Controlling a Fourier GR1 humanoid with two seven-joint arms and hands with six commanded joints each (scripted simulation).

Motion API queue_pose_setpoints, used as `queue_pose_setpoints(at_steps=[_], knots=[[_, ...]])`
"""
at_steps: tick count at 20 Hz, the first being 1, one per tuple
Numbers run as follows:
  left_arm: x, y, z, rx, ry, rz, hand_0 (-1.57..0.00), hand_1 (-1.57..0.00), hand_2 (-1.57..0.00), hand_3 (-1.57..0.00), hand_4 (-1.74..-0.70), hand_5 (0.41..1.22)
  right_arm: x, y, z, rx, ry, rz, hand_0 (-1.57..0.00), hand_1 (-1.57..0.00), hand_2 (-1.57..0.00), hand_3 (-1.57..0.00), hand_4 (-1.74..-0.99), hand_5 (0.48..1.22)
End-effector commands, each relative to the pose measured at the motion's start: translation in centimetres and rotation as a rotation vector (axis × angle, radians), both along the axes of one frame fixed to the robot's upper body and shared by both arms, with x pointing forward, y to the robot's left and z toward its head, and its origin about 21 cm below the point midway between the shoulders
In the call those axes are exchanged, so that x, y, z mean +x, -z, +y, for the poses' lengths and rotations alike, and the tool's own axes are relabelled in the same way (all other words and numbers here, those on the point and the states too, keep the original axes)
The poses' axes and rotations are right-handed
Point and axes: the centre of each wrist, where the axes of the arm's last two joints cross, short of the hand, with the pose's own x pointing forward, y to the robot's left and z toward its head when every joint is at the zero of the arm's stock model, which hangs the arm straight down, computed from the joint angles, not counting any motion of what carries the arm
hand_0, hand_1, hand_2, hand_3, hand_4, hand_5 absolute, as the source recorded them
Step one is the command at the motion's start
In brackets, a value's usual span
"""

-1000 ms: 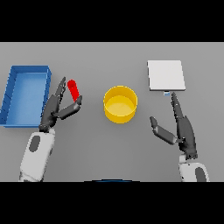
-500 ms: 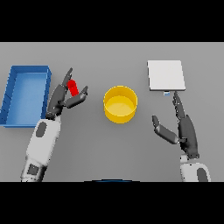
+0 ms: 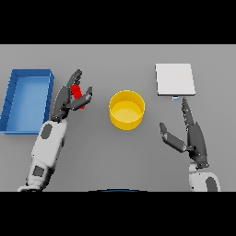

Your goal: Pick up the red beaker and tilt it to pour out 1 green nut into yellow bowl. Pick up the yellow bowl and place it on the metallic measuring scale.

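The left hand (image 3: pixel 69 99) is now farther up the worktop (image 3: pixel 115 156) than it was a second ago, and its fingers (image 3: pixel 73 78) are closer around the red beaker (image 3: pixel 78 94). One second ago they were only beside the beaker; now long fingers lie behind it and the thumb comes across its front, so the beaker sits between them. The fingers look partly curled, but I cannot tell if the grip is already firm. The beaker is between the blue tray (image 3: pixel 27 103) and the yellow bowl (image 3: pixel 126 109), well apart from the bowl. No green nut is visible.

I judge the grasp is nearly complete; lifting and pouring are not yet done.

The right hand (image 3: pixel 191 138) rests idle with spread fingers, near the metallic measuring scale (image 3: pixel 175 79).
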Motion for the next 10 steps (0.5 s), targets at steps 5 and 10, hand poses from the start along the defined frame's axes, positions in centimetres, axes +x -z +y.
queue_pose_setpoints(at_steps=[5, 10], knots=[[0.6, 0.2, -0.6, 0.035, -0.025, 0.028, -0.99, -1.01, -1.03, -0.93, -1.57, 1.042, 0.2, 0.0, -0.5, 0.001, 0.021, 0.014, 0.0, 0.0, 0.0, 0.0, -1.254, 0.645], [0.4, -0.1, -1.6, 0.049, 0.007, 0.032, -1.38, -1.39, -1.4, -1.33, -1.51, 1.162, 0.3, -0.2, -0.3, 0.005, 0.013, 0.005, 0.0, 0.0, 0.0, 0.0, -1.257, 0.645]])
